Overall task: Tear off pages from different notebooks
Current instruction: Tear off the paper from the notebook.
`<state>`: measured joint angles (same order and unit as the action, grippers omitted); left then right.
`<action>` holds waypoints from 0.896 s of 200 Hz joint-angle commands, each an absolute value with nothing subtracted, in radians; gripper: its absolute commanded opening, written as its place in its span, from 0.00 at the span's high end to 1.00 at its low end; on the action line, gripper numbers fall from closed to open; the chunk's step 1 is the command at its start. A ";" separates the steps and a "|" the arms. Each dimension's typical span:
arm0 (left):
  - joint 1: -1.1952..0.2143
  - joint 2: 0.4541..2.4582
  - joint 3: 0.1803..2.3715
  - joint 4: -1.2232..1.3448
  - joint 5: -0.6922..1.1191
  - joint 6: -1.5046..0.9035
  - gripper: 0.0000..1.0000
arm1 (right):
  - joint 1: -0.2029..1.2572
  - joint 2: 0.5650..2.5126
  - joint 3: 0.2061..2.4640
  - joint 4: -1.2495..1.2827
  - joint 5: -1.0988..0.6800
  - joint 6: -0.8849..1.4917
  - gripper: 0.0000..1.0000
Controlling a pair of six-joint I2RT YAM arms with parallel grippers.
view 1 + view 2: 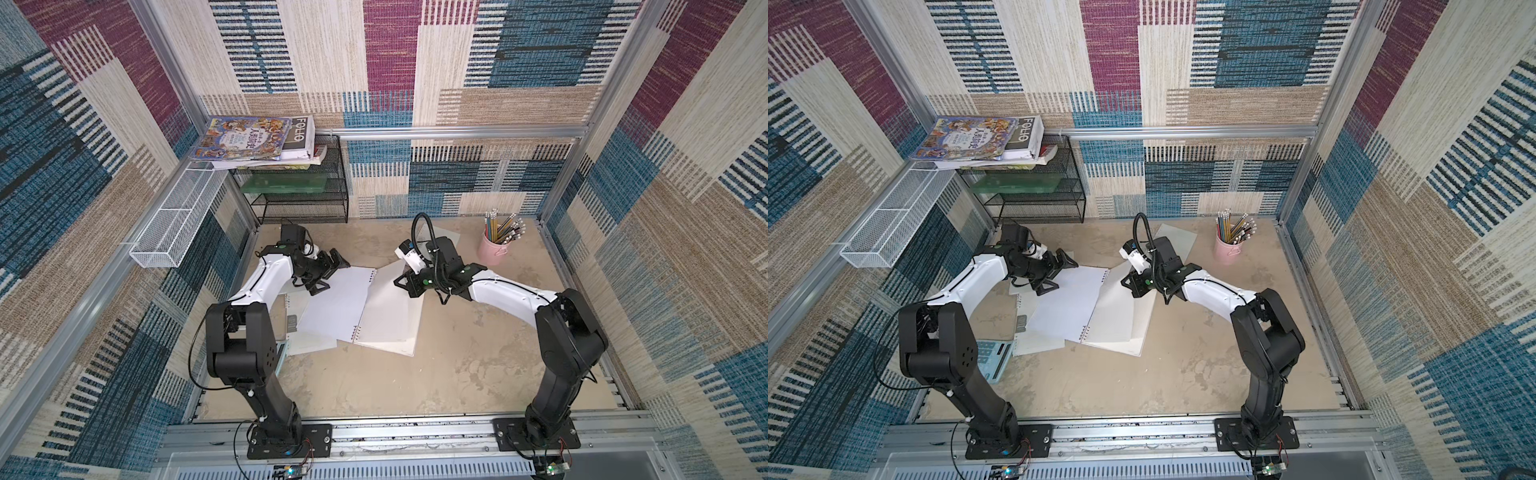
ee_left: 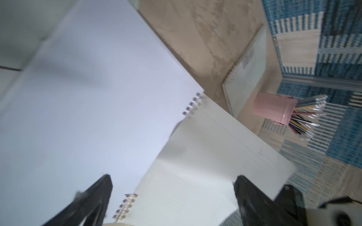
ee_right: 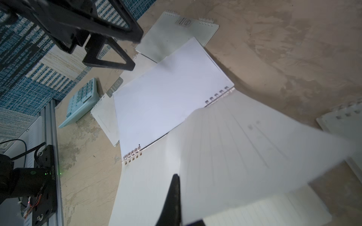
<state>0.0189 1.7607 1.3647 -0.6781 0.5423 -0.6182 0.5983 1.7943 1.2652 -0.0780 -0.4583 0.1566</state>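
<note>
At bench (image 1: 415, 382) centre: right gripper (image 1: 400, 281) fingers pinching lifted page (image 1: 388, 311) of open notebook (image 1: 332, 307); left gripper (image 1: 330, 274) fingers spread wide over its corner.

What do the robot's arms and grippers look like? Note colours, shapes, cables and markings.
Left arm and right arm match: black boxy joints, white curved forearm shells, thin black cables, green dots near the wrists. Left gripper and right gripper have black triangular fingers.

Top cams: high up front, looking down on whole table (image 1: 415, 374). My wrist cams: close, low, both see open notebook (image 2: 88, 107).
</note>
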 commanded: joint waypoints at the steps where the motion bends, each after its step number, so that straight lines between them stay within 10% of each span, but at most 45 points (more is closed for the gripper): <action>1: 0.040 1.775 1.352 -0.771 0.374 -0.618 0.01 | 0.589 1.781 1.278 -0.148 -0.475 0.116 1.00; 179: 0.013 2.273 1.970 -1.169 0.362 -0.239 0.04 | 0.495 1.809 1.084 -0.047 -0.589 0.297 0.89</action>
